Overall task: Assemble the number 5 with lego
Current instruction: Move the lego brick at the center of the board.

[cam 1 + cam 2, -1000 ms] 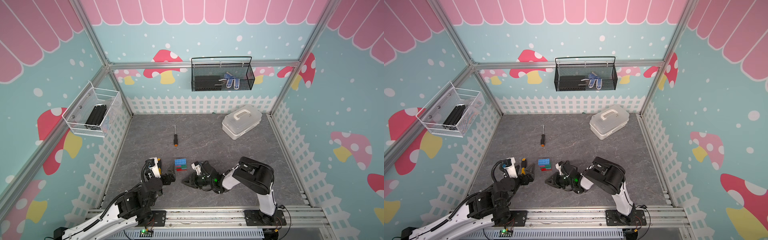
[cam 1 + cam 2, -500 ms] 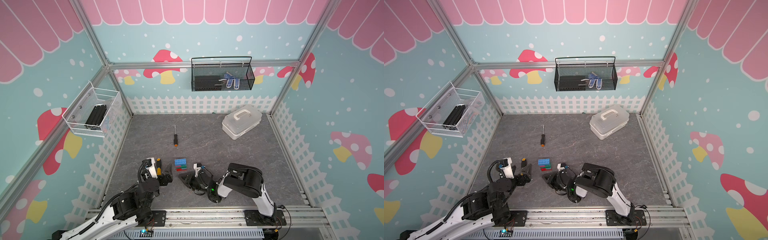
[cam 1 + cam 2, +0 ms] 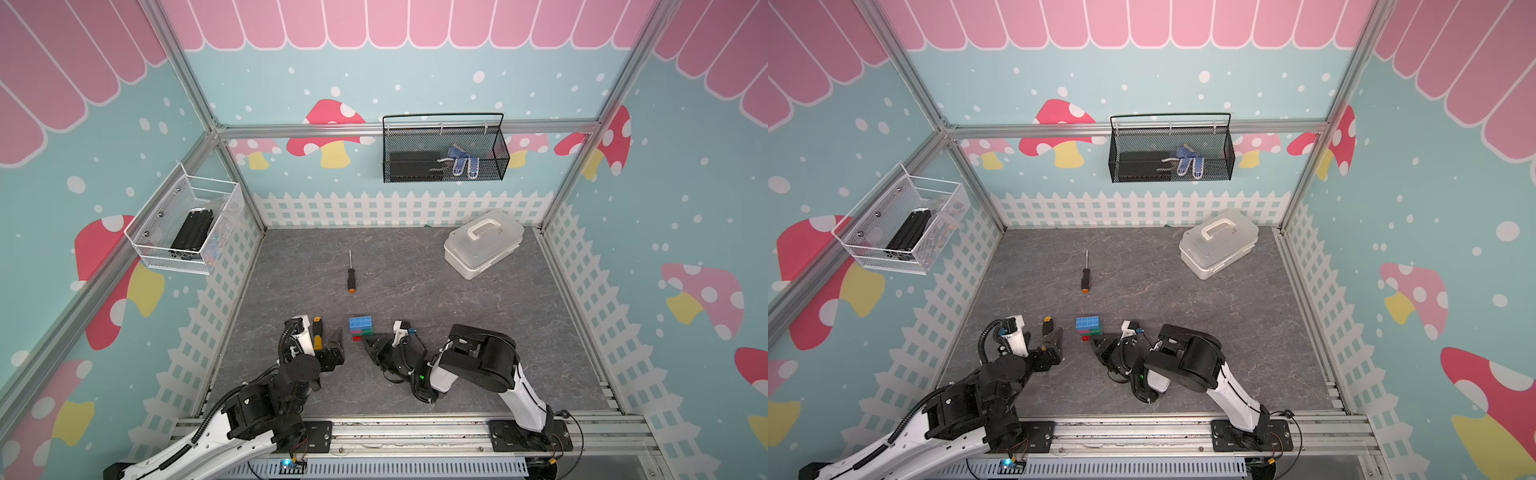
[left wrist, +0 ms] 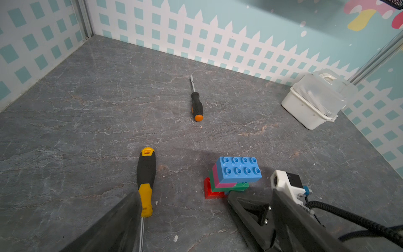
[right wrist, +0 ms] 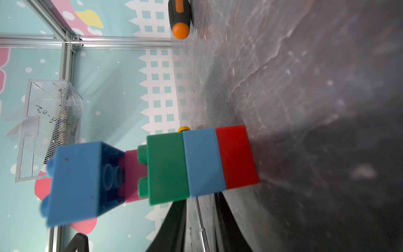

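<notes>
Red plastic forms the foot of the number 5 (image 3: 360, 329), which stands upright on the grey stone-patterned bench (image 3: 449, 307) near its front edge, between the two arms. Seen from the right wrist, the stack runs from the red brick (image 5: 236, 157) on the bench through a short blue brick (image 5: 204, 162), a green brick (image 5: 168, 169) and a pink brick (image 5: 132, 174) to the long blue brick (image 5: 74, 181) on top, studs up. The right gripper (image 3: 371, 344) lies low just beside the base of the stack, on its right; whether it touches the red brick, and how its jaws stand, I cannot tell. The left gripper (image 3: 328, 337) hangs on the other side, apart from the stack, its jaws spread wide and pinching nothing; one of its fingers (image 4: 117, 220) lies alongside a yellow-and-black screwdriver (image 4: 145, 174) resting on the bench. Farther back an orange-tipped screwdriver (image 3: 351, 277) lies alone, and a white lidded box (image 3: 482, 245) sits near the back right corner. A black wire basket (image 3: 444, 149) hangs on the back wall.
</notes>
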Motion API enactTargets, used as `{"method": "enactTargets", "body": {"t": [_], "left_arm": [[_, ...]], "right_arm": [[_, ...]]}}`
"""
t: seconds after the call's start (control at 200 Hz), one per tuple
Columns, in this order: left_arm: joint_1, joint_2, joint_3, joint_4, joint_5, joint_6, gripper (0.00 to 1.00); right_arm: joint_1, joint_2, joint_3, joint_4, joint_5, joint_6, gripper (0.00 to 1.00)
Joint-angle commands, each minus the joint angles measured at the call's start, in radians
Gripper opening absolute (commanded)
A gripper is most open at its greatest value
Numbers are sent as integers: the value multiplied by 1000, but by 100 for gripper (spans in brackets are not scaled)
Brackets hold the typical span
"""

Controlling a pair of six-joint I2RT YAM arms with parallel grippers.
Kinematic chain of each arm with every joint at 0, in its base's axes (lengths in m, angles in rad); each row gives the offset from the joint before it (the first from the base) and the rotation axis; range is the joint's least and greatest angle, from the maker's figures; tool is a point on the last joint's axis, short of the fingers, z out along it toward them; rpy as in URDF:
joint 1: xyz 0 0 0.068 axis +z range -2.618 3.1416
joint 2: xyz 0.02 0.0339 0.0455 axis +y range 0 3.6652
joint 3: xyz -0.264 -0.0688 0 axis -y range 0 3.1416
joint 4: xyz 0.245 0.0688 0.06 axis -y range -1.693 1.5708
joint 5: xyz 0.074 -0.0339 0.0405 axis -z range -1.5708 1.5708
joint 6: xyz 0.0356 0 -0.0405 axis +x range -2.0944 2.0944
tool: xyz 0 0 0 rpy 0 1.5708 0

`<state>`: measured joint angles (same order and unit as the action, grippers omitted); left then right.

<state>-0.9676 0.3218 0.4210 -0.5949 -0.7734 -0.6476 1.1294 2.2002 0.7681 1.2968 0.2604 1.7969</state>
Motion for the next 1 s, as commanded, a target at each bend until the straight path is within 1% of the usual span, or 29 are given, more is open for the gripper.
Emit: {"method": "enactTargets", "body": {"t": [0.0, 0.225, 0.335, 0.53, 0.63, 0.735, 0.846, 0.991], "left_arm": [[15, 6, -5, -21, -1, -27, 95], [24, 2, -23, -28, 3, -38, 95], [27, -2, -43, -27, 3, -65, 95], [29, 8, -76, -5, 4, -97, 97], [29, 3, -113, 24, 2, -131, 97], [29, 1, -169, 122, 9, -155, 98], [29, 43, -208, 221, 19, -162, 99], [26, 186, -227, 381, 35, -156, 99]], "right_arm": [[-22, 85, 10, -125, 32, 150, 24], [-58, 142, 81, -118, 9, 154, 24], [-82, 168, 106, -101, -12, 160, 24], [-106, 192, 152, -84, -70, 129, 25], [-105, 128, 104, -87, -92, 91, 26], [-99, 15, 4, -92, -97, 42, 28], [-100, -105, -117, -88, -93, -2, 38], [-115, -226, -239, -113, -89, -51, 51]]}}
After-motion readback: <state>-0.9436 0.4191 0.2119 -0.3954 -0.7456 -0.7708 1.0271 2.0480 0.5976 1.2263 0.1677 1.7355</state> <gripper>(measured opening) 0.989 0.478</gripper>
